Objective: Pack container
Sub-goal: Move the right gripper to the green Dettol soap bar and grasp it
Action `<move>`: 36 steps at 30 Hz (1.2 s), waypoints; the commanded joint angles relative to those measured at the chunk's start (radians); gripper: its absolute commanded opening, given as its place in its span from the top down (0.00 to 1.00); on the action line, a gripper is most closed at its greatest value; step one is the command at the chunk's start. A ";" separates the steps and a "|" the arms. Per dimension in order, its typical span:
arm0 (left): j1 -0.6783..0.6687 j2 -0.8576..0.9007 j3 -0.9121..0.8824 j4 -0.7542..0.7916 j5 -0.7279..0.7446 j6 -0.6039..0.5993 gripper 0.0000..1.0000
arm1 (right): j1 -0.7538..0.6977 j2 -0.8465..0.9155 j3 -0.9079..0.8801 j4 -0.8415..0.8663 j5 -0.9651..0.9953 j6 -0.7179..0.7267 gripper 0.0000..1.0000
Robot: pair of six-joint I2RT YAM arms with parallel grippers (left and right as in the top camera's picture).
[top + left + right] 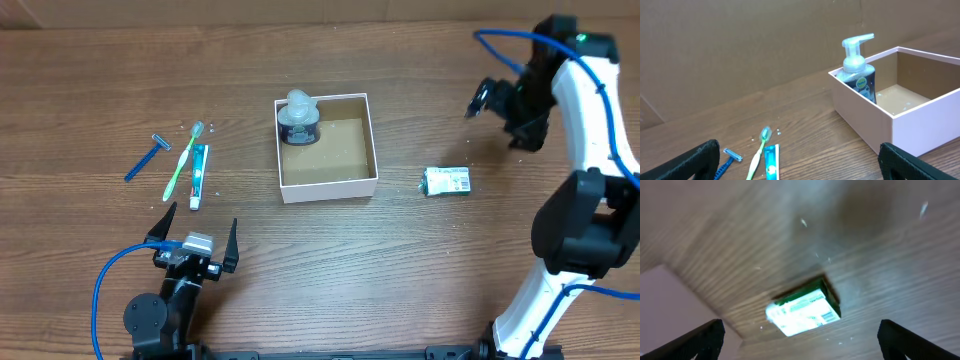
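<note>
Right gripper [481, 99] agape near green packet [447, 181]

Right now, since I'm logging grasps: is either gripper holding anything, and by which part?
Nothing is held: the left gripper and right gripper are both open and empty. The green box lies free.

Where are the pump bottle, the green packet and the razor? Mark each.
pump bottle [860, 80], left wrist view, on its dark label.
green packet [802, 309], right wrist view, on its top face.
razor [143, 162], overhead view, on its blue handle.
</note>
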State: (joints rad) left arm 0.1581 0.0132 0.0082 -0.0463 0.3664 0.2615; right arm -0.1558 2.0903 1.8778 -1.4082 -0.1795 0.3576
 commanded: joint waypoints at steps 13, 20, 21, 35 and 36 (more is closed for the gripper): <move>0.005 -0.009 -0.003 -0.002 0.000 -0.014 0.00 | 0.216 -0.007 -0.320 0.224 0.091 0.728 0.06; 0.005 -0.009 -0.003 -0.002 0.000 -0.014 0.00 | 0.274 -0.007 -0.321 0.203 0.166 0.887 0.07; 0.005 -0.009 -0.003 -0.002 0.000 -0.014 0.00 | 0.274 -0.007 -0.321 0.179 0.179 0.932 0.07; 0.005 -0.009 -0.003 -0.001 0.000 -0.014 0.00 | 0.272 -0.007 -0.448 0.387 0.430 0.964 0.00; 0.005 -0.009 -0.003 -0.002 0.000 -0.014 0.00 | 0.272 -0.007 -0.448 0.407 0.430 0.900 0.00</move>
State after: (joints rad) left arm 0.1581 0.0132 0.0082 -0.0463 0.3664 0.2611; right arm 0.1196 2.0842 1.4498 -1.0264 0.1684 1.3525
